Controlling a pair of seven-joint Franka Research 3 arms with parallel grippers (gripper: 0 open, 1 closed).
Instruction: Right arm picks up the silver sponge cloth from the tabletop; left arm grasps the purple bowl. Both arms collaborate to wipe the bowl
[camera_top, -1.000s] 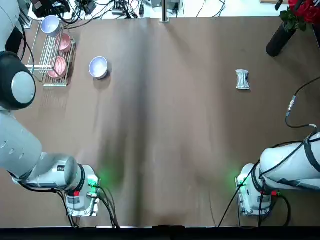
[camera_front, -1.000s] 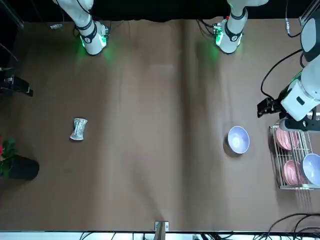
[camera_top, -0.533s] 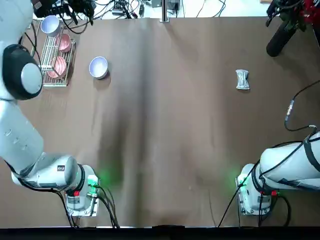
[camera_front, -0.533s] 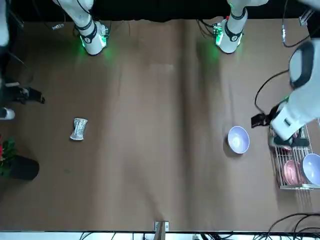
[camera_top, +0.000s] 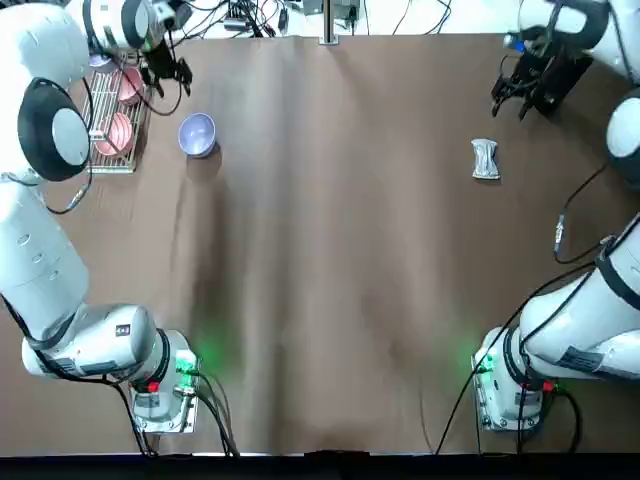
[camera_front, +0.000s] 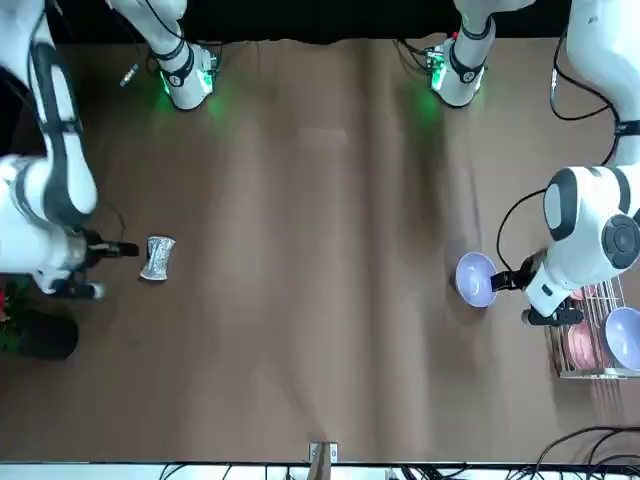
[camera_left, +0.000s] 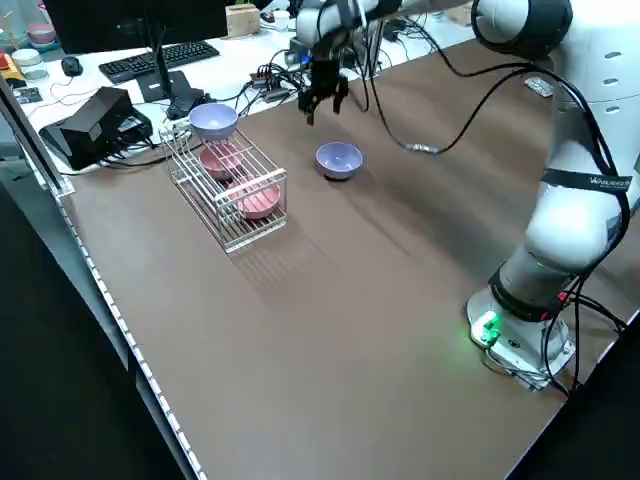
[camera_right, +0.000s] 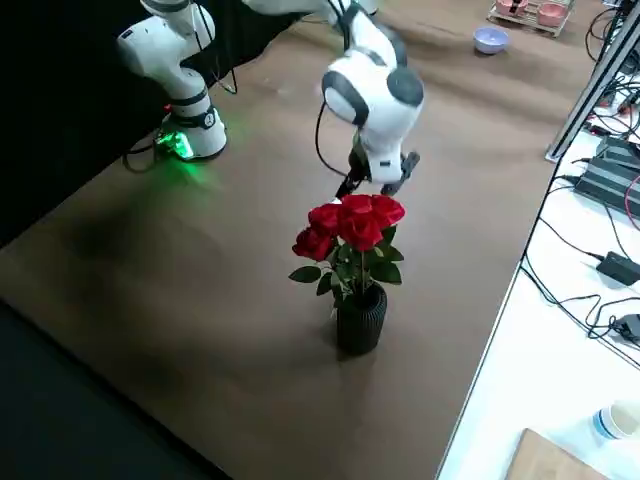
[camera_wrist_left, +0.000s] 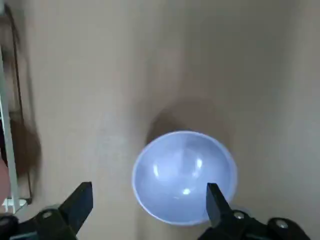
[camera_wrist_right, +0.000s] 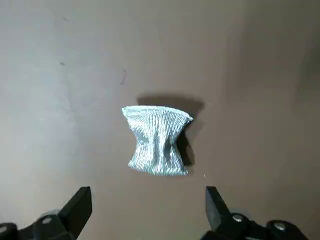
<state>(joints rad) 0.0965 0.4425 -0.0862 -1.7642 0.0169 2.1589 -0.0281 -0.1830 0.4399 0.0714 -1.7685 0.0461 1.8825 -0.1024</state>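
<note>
Logged black right gripper spread, outboard of silver waisted sponge cloth, long axis roughly fore-and-aft; black left gripper likewise spread, outboard of pale-purple round bowl.

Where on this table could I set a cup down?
Probably the brown table's middle, between the purple bowl and silver sponge. The crowded spot is the rack, holding bowls, with the left gripper near.
</note>
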